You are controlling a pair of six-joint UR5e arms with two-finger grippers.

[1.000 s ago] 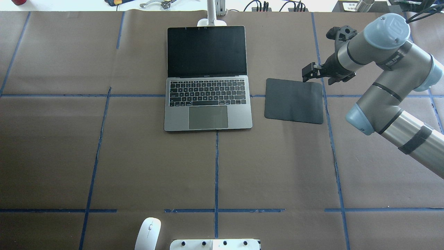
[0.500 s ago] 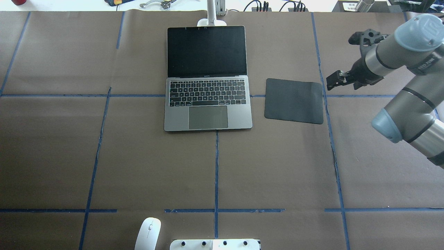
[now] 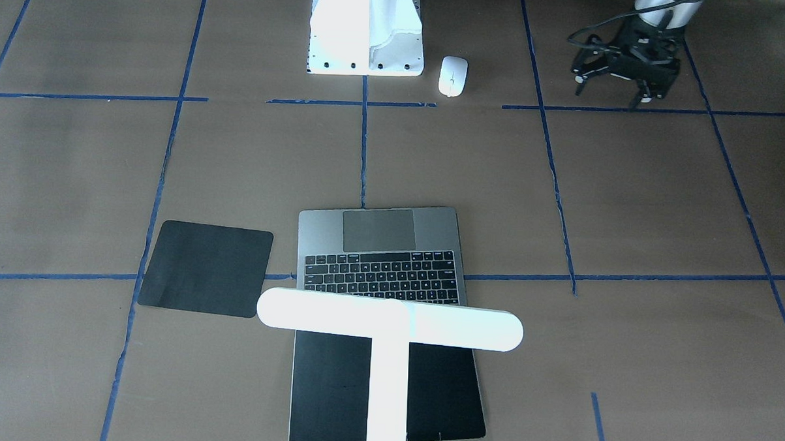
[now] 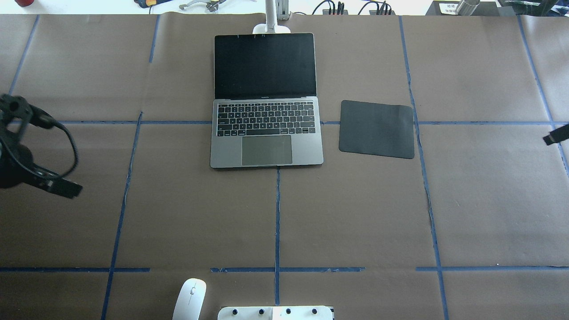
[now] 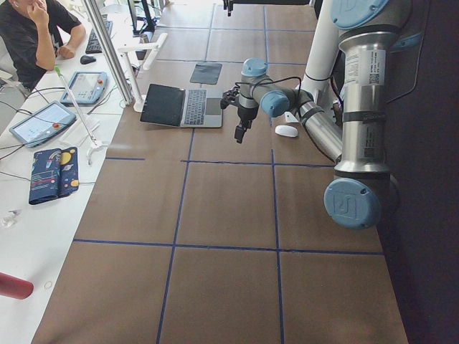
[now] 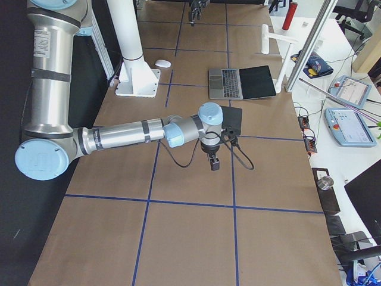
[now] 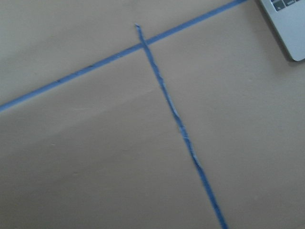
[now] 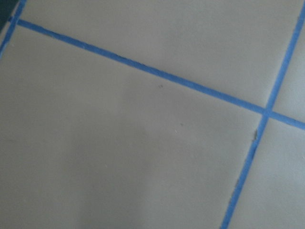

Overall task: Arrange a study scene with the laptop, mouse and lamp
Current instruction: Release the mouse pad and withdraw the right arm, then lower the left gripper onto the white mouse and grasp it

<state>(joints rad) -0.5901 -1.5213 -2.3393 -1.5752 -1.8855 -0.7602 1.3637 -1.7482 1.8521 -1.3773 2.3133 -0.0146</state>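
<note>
as you look out from the robot's side, the white bolted base (image 4: 275,313) sits at the near edge of the table (image 4: 489,289), and the mouse (image 4: 190,298) lies just beside it on the robot's left. beyond them a wide stretch of brown paper cover (image 4: 355,213), crossed by blue tape lines (image 4: 277,213), runs up to the laptop (image 4: 266,133). the left gripper (image 4: 62,186) hangs near the table's left edge and the right gripper (image 6: 212,162) near its right edge, both apart from the task's things; both pairs of fingers are spread wide open. the laptop stands open toward the robot, screen dark; the lettering under its screen is too small to read. the black mat (image 4: 377,129) lies flat just to its right, not touching. the lamp (image 3: 389,318) rises just behind the screen at the far edge, a long bar head on a flat stem. past the table's left end, a white bench (image 5: 43,179) holds control tablets (image 5: 39,122), and a person (image 5: 36,29) sits there.
</note>
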